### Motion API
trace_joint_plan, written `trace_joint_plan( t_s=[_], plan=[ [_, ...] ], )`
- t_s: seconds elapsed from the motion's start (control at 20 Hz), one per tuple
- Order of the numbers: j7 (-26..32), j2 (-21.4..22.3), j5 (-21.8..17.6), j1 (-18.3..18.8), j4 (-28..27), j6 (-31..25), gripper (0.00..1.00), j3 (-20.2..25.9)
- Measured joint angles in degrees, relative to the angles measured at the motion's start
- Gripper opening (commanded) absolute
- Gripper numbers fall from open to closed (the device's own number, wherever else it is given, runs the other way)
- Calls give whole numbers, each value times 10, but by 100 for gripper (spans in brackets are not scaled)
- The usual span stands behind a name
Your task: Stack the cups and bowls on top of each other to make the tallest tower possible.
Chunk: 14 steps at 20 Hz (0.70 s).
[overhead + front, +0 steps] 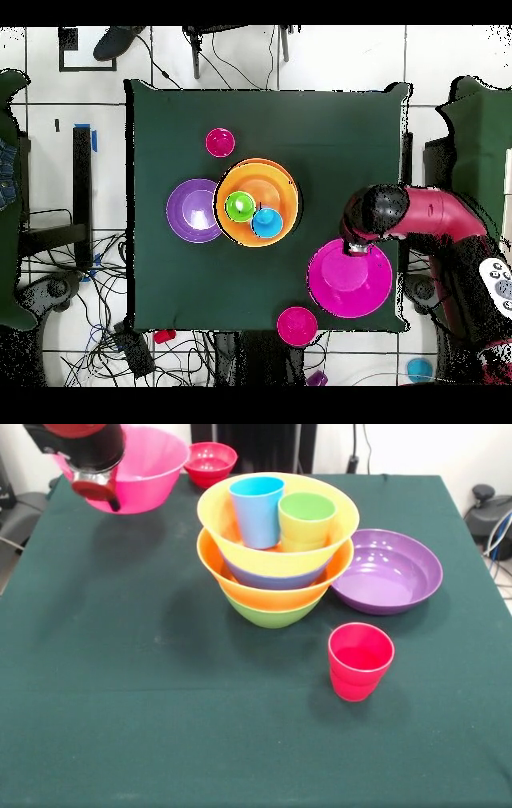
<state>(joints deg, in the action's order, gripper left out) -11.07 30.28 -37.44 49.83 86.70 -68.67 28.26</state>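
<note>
Three cups: a light blue cup [257,510], a green cup [306,520] and a red cup [360,661].

Seven bowls: an upper yellow bowl [276,544], a blue bowl [276,578], a lower orange bowl [272,594], a green bowl [272,616], a purple bowl [387,571], a pink bowl [148,468] and a small red bowl [210,462].

tower [257,202] mid-table, purple bowl [192,211] touching beside it.

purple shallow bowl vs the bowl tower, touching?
Cannot tell. In the front view the wide shallow purple plastic bowl has its rim hidden behind the yellow and orange rims of the nested bowl tower; the overhead view shows them overlapping, with no clear gap.
</note>
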Motion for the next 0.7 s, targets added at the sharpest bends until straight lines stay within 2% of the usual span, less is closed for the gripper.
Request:
trace_joint_plan(
  t_s=[0.4,0.7],
  plan=[
    [0,28,66,-32,-3,-68,0,4],
    [0,41,70,-47,-20,-110,0,4]
  ],
)
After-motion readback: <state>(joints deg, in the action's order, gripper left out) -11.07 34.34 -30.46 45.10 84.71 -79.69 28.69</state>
